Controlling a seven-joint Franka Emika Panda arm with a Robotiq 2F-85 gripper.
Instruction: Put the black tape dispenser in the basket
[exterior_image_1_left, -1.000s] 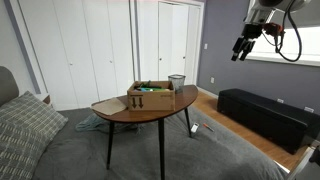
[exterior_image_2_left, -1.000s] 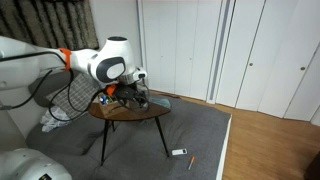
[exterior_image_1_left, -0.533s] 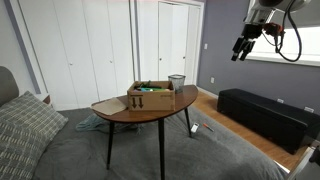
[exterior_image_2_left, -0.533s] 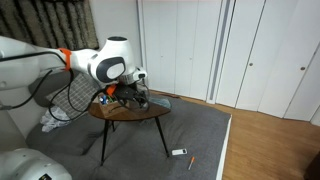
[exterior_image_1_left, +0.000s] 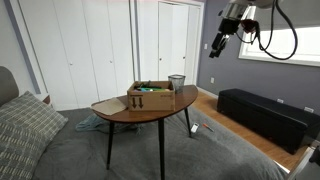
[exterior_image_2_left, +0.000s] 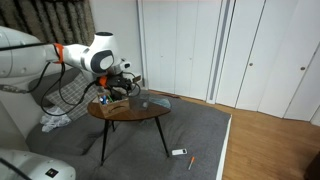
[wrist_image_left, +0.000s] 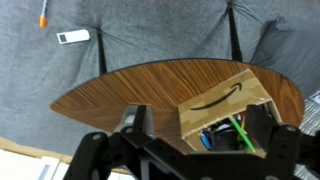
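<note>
The brown cardboard box (exterior_image_1_left: 150, 97) stands on the oval wooden table (exterior_image_1_left: 120, 109), with the small dark wire-mesh basket (exterior_image_1_left: 177, 81) beside it near the far edge. My gripper (exterior_image_1_left: 217, 45) hangs high above the table, open and empty. In the wrist view the open fingers (wrist_image_left: 198, 122) frame the box (wrist_image_left: 222, 100) from above. A black rounded object (wrist_image_left: 213, 137) that looks like the tape dispenser lies in the box among green and blue items. The basket is partly hidden in the wrist view. In an exterior view the gripper (exterior_image_2_left: 126, 80) is over the box (exterior_image_2_left: 115, 103).
A black bench (exterior_image_1_left: 265, 115) stands by the wall under the window. A small white item (wrist_image_left: 73, 37) and an orange one (wrist_image_left: 44, 18) lie on the grey carpet near the table legs. A bed with a pillow (exterior_image_1_left: 25, 125) is at the near side.
The arm has swung sideways, bringing my gripper closer over the table and box. The gripper stays open and empty. Nothing on the table has moved.
</note>
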